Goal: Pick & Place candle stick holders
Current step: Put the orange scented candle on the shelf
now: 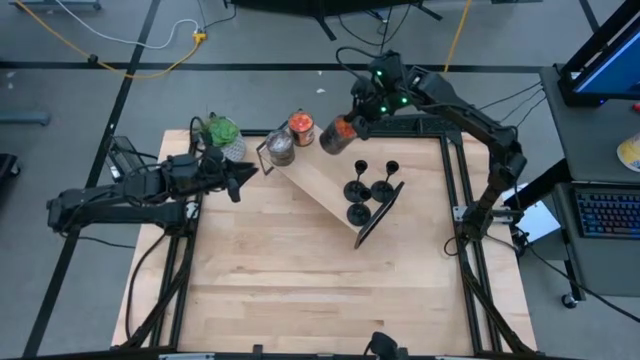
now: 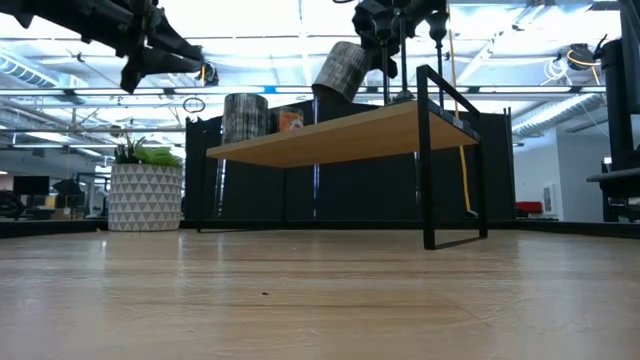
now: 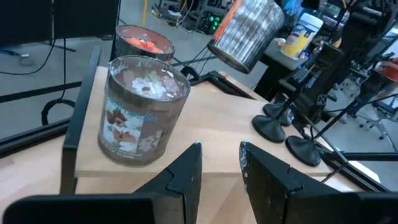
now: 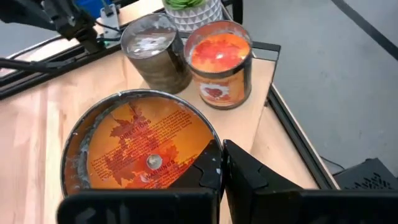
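Three black goblet-shaped candle stick holders point(image 1: 358, 190) stand by their round bases on the right end of a low wooden shelf point(image 1: 315, 182); all three show in the left wrist view point(image 3: 272, 124). My right gripper point(image 1: 358, 118) is over the shelf's far edge, shut on a ribbed silver jar point(image 1: 338, 135) with an orange inside point(image 4: 140, 146). My left gripper point(image 1: 240, 180) hovers at the shelf's left end, fingers point(image 3: 186, 177) slightly apart and empty, pointing at a grey candle jar point(image 3: 143, 109). My right gripper holds the silver jar by its rim point(image 4: 208, 146), with one finger point(image 4: 202, 171) over the jar's mouth and the other point(image 4: 255, 180) outside its wall. The jar hangs tilted below the fingers point(image 2: 345, 68), lifted clear of the shelf.
A grey candle jar point(image 1: 281, 148) and an orange candle jar point(image 1: 301, 128) stand on the shelf's far left end. A potted plant point(image 1: 222, 135) stands on the table beside them. The shelf has black metal end frames point(image 1: 378, 215). Bare table lies toward the near edge point(image 1: 300, 290).
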